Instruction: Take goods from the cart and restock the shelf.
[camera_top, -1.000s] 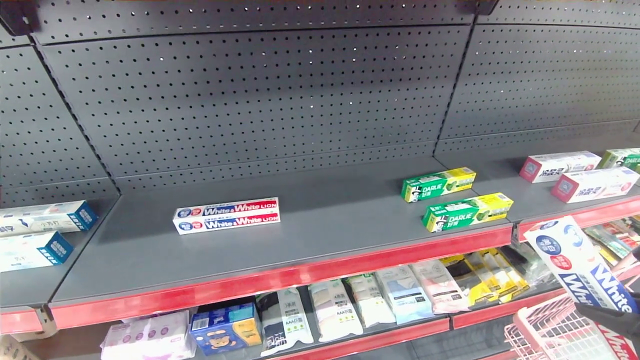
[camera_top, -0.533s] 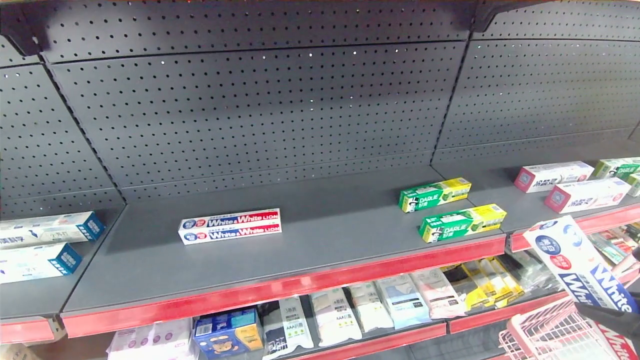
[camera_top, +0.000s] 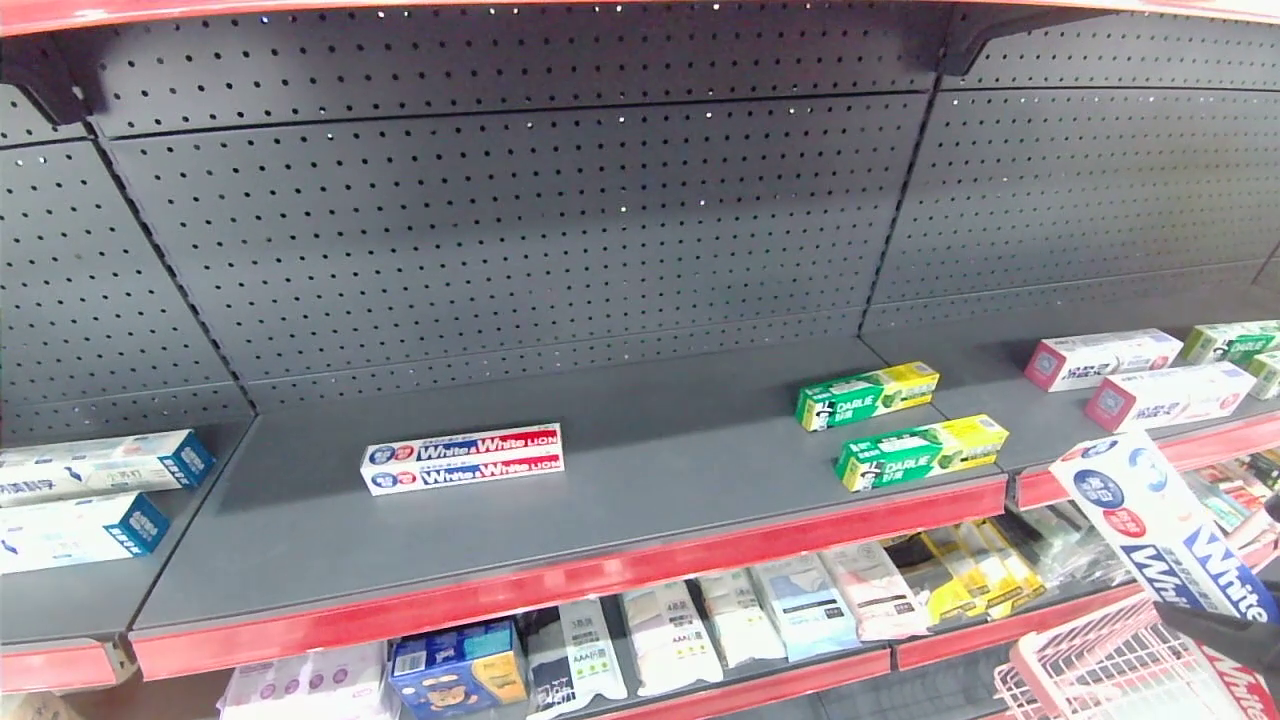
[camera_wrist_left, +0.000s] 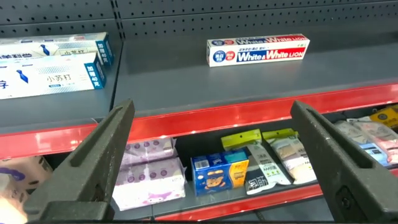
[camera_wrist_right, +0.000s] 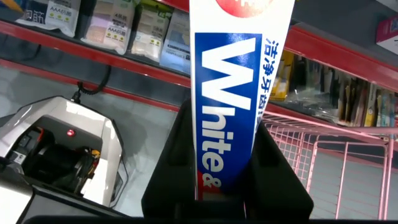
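The right tool (camera_wrist_right: 225, 155) is clamped on a tilted toothpaste box (camera_top: 1160, 530), near right above the pink cart (camera_top: 1100, 670); the left tool (camera_wrist_left: 212, 111) has its jaws apart. On the shelf (camera_top: 600, 520), two green boxes (camera_top: 921, 452) lie between the held box and a matching box (camera_top: 462, 458) farther left.

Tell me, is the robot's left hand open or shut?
Open. In the left wrist view, the left hand has its two dark fingers spread wide apart, with nothing held between them.
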